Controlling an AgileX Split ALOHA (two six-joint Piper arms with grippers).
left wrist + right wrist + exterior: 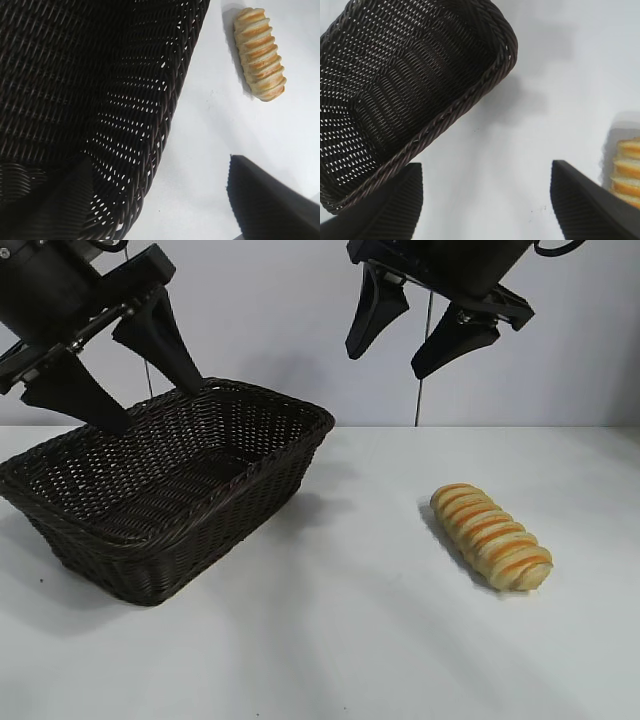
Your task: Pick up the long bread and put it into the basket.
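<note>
The long bread [492, 536], golden-tan with orange-brown cross stripes, lies on the white table at the right; it also shows as the bread [260, 52] in the left wrist view and as the bread's edge [626, 170] in the right wrist view. The dark brown wicker basket [255, 475] stands at the left, with nothing inside, its rim [465, 107] in the right wrist view. My left gripper [155, 400] hangs open above the basket's back edge. High over the table, above and left of the bread, my right gripper [385, 365] is open. Neither holds anything.
The white table [360, 640] spreads between basket and bread and toward the front. A thin dark pole [418, 390] stands against the pale back wall behind the right gripper.
</note>
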